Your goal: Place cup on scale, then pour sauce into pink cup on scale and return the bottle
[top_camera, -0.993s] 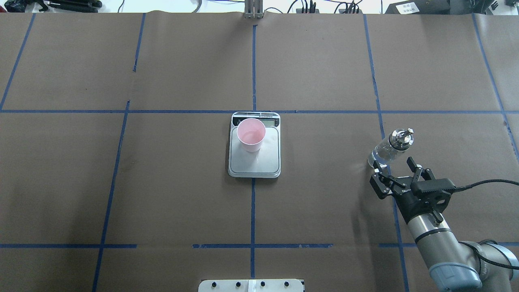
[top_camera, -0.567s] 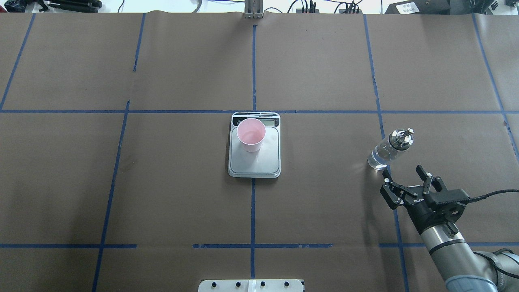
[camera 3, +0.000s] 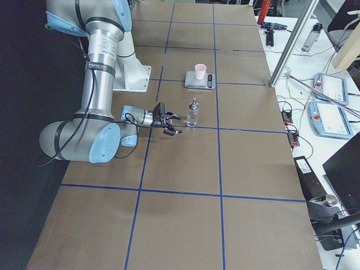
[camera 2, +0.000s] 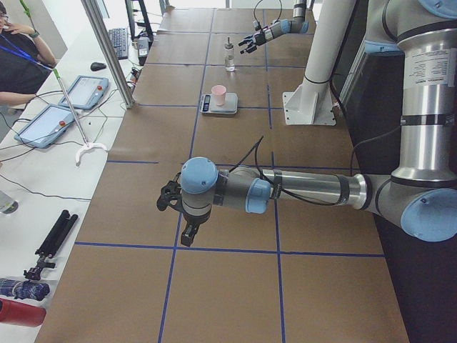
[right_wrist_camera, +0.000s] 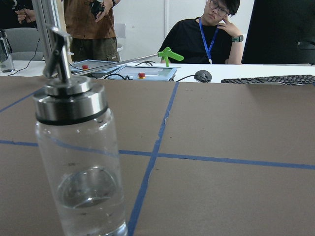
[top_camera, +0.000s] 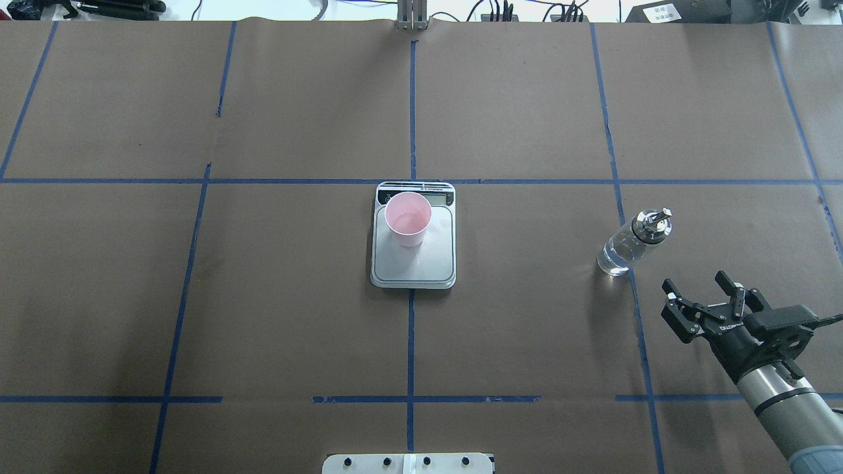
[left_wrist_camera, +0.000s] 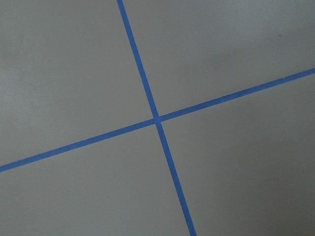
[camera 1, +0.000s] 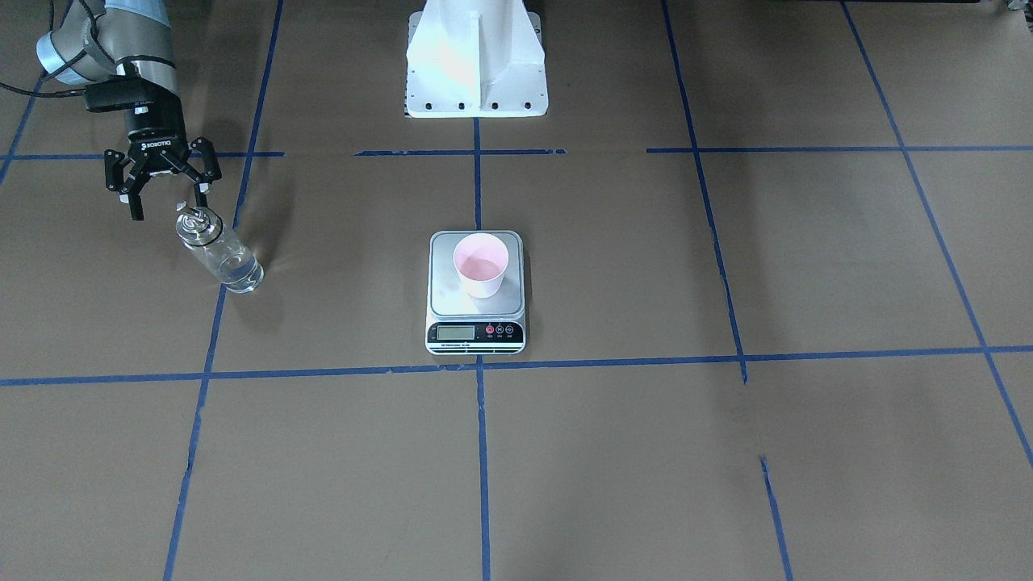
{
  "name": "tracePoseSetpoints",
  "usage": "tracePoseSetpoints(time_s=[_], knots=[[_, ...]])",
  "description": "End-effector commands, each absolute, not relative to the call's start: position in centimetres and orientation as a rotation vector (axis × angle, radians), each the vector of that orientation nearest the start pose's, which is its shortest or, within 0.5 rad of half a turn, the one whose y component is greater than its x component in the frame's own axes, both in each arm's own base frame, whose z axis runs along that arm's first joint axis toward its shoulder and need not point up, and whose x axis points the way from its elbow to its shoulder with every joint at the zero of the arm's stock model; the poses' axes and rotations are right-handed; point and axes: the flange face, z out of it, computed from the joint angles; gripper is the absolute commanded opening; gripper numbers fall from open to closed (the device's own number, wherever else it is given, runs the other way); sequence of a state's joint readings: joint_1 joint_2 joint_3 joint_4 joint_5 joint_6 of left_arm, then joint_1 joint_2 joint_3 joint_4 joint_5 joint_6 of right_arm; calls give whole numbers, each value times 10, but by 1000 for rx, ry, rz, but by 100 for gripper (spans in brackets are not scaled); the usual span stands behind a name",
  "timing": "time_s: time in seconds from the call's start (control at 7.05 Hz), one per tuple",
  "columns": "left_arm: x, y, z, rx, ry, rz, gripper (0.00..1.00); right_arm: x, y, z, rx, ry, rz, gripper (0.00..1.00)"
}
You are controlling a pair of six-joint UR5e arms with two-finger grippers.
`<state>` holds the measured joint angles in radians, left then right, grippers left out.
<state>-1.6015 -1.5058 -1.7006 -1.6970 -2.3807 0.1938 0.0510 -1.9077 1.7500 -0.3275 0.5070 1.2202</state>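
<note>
Standing wide open and empty, the right gripper is seen beyond the bottle from the scale, close to the glass but not touching it, with its jaws spread and pointed toward the bottle. The bottle is set upright on the table, well apart from the scale on the robot's right side of it. Only a shallow pool of clear sauce is seen low in the bottle, so it is judged to be light, though somewhat top-heavy under the metal spout cap. The glass is taken to be stiff, smooth and breakable. A moderate squeeze across the middle of the round body, below the black collar, is therefore judged the safest hold, and the thin spout is best avoided. The cup is placed on the scale, at the display end of the platform. It is judged light and easily tipped. Whether sauce lies in it cannot be told. The left gripper is held far from the scale, and its jaws are open.
</note>
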Motion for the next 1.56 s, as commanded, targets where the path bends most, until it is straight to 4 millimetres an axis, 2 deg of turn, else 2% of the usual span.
tracePoseSetpoints(time_s=[0.0, 0.28, 0.57, 0.85, 0.99, 1.28, 1.42], knots=[[-76, -473, 609, 271, 784, 231, 100, -281, -260, 589, 1084, -759, 280, 100], [-76, -473, 609, 271, 784, 231, 100, -225, -312, 607, 1036, -754, 239, 100], [-76, -473, 609, 271, 785, 231, 100, -139, -370, 616, 961, -748, 177, 100], [-75, -474, 608, 271, 786, 232, 100, -42, -439, 651, 870, -773, 124, 100], [-75, -474, 608, 273, 785, 232, 100, 0, -467, 656, 788, -794, 129, 100], [-76, -473, 614, 264, 785, 229, 100, 51, -500, 653, 523, -813, 165, 100], [-76, -472, 617, 259, 787, 228, 100, 69, -518, 638, 422, -823, 145, 100]])
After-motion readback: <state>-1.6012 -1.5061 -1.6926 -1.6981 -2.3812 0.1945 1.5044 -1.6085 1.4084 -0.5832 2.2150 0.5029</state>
